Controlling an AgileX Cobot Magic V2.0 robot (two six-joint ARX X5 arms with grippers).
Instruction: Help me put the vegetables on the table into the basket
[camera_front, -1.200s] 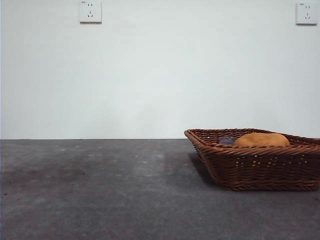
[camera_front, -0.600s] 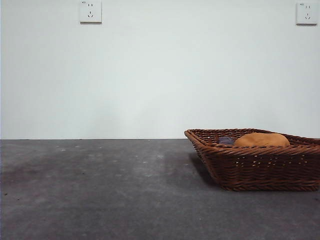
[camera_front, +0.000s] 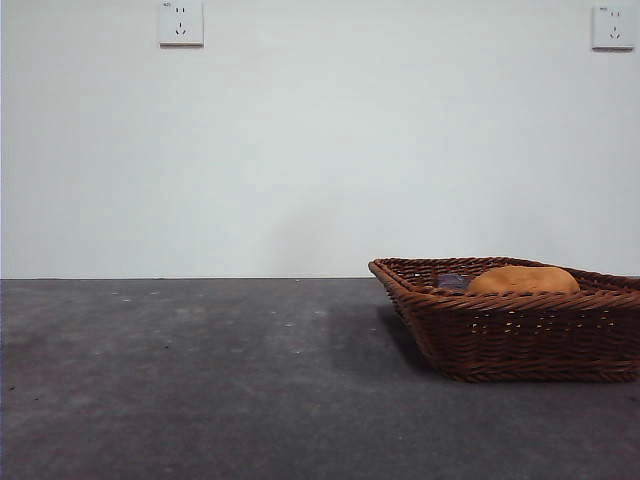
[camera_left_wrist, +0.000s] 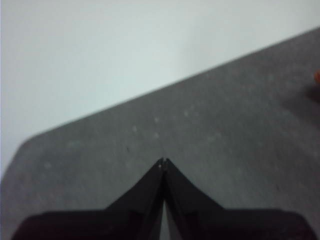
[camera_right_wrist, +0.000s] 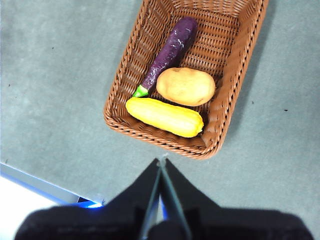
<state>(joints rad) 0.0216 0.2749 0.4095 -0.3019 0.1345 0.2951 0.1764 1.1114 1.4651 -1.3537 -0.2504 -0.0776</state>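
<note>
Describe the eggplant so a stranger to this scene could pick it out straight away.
Find the brown wicker basket on the grey table; three vegetables lie inside it. The eggplant lies along one long wall, its green-capped end by the corn cob, with the potato beside it. It is the only dark purple one, long and slim.

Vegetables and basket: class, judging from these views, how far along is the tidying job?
Done: the corn, potato and eggplant all lie in the basket. In hand: nothing; the left gripper and right gripper are shut and empty. Left: no vegetable shows on the table.
</note>
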